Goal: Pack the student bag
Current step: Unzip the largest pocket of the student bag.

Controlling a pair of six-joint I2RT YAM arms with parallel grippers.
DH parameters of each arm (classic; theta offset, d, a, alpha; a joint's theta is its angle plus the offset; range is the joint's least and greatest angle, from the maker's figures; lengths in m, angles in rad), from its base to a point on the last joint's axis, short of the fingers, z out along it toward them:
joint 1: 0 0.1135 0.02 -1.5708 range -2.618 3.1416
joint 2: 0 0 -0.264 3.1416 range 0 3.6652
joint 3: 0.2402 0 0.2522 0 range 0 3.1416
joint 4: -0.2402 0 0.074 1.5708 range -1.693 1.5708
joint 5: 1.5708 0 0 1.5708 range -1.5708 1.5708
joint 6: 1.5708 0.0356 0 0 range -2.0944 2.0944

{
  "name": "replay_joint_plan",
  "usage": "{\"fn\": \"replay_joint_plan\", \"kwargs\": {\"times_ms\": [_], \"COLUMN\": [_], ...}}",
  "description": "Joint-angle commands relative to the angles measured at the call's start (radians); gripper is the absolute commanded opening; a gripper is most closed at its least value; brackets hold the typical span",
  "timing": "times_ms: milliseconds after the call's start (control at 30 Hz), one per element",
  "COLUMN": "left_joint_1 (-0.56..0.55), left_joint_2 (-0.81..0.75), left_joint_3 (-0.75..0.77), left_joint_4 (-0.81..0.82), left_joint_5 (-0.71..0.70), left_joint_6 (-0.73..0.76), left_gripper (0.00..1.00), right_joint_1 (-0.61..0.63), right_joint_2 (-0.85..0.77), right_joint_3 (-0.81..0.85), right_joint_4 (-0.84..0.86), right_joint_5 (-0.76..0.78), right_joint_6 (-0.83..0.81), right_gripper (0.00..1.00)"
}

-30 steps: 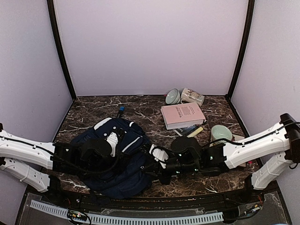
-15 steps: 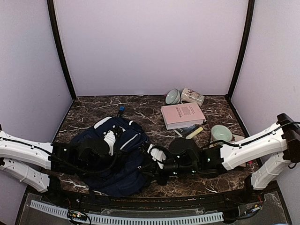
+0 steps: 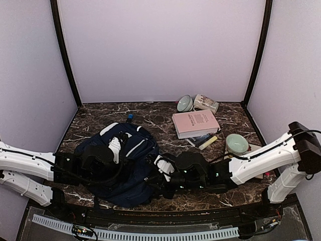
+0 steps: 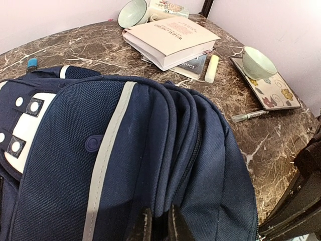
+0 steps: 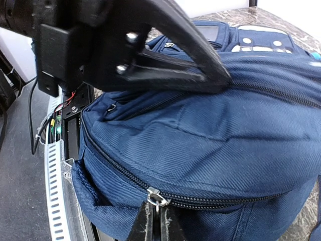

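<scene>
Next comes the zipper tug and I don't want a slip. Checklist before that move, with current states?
1. Right end effector shut on zipper pull: ok.
2. Left end effector pinching student bag fabric: ok.
3. Zipper open: not ok, teeth parted on only one side of pull.
4. Book and pen packed: not ok, both on table.
5. Room inside student bag: cannot tell.
</scene>
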Motion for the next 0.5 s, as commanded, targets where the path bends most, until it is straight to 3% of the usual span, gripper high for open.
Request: {"fn": "replay_joint_plan", "kwargs": {"times_ms": [0, 467], "left_joint_1": [0.016, 0.029], "left_joint_2": [-0.058, 0.003], "left_joint_3": [-0.036, 0.017], "left_joint_4": [0.115, 0.186], "left_joint_5": [-0.011, 0.035], "left_joint_6": [-0.008, 0.038], "left_gripper": [0.01, 0.01], "right_joint_1": [-0.023, 0.071], "right_joint_2": [-0.035, 0.07], "right_joint_3": [-0.018, 0.132], "right_joint_4": [0.015, 0.029], "right_joint_5": [0.035, -0.261], "right_joint_6": [0.035, 0.061], "right_gripper": [0.0, 0.0]}}
